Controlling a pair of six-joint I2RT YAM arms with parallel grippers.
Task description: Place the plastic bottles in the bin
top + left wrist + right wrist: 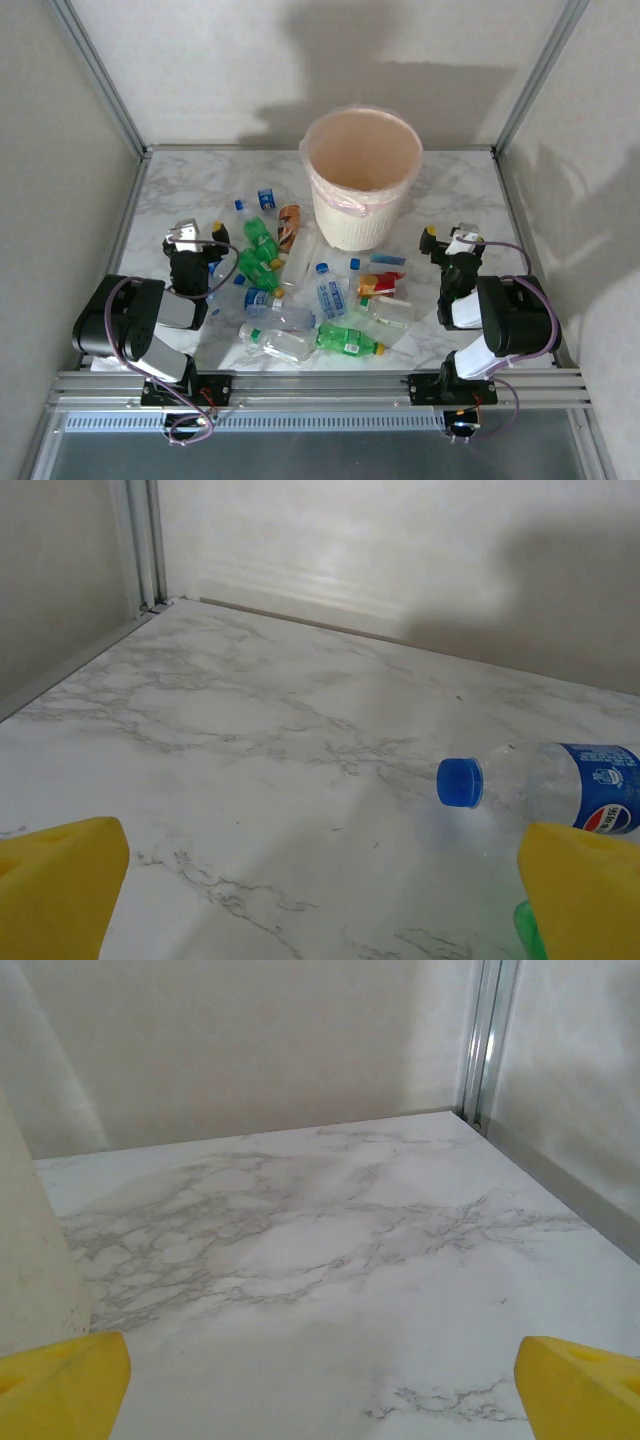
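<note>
While L gripper (320,885) & R gripper (320,1370) stand released, neither carries a load.
Plastic bottles (331,295) lie on table (470,190) at 7 o'clock of bin (345,225) (yellow pads wide apart).

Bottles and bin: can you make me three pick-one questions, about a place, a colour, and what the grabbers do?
1. Where does the bin stand on the table?
A) behind the bottles, toward the far wall
B) between the arm bases
C) at the left edge

2. What colour is the cap of the bottle in the left wrist view?
A) red
B) blue
C) white

3. How are the left gripper and right gripper?
A) both shut on bottles
B) one open, one shut
C) both open, empty

1 A: the bin is farther from the arms than the pile.
2 B: the cap is plainly blue.
3 C: yellow fingers stand wide apart, nothing between.
</note>
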